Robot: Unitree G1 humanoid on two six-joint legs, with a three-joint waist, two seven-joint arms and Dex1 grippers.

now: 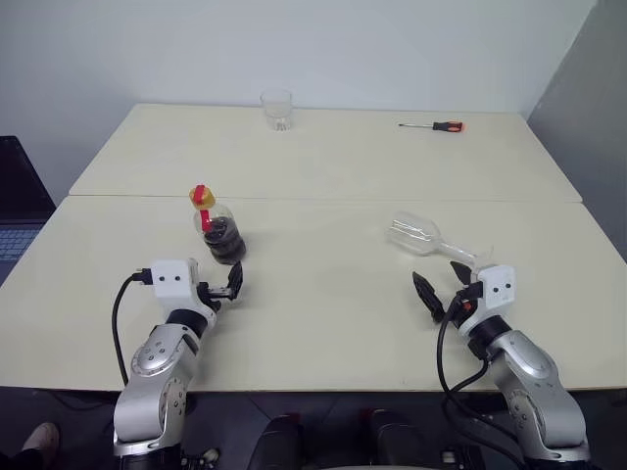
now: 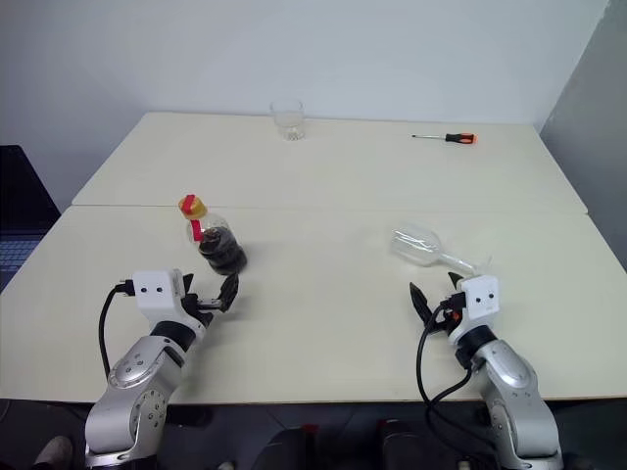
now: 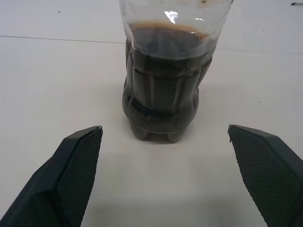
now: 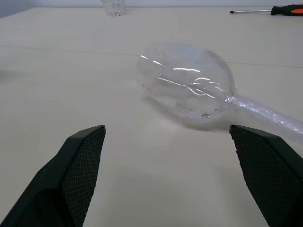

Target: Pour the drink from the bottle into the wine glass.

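The bottle [image 1: 221, 235] stands upright on the table, left of centre, with a yellowish neck and a red strip. Dark drink [image 3: 161, 90] fills its lower body. My left gripper [image 1: 224, 290] is open just in front of it, level with its base, fingers apart on either side and not touching. The wine glass [image 1: 415, 233] lies on its side right of centre, its stem [image 4: 267, 116] running toward the right edge of the table. My right gripper [image 1: 442, 284] is open just short of the glass's bowl, with nothing between its fingers.
A clear tumbler [image 1: 277, 110] stands at the far edge of the table [image 1: 323, 323]. A screwdriver [image 1: 433, 125] with a red handle lies at the back right. A laptop [image 1: 15, 220] sits off the table's left side. A grey wall borders the right.
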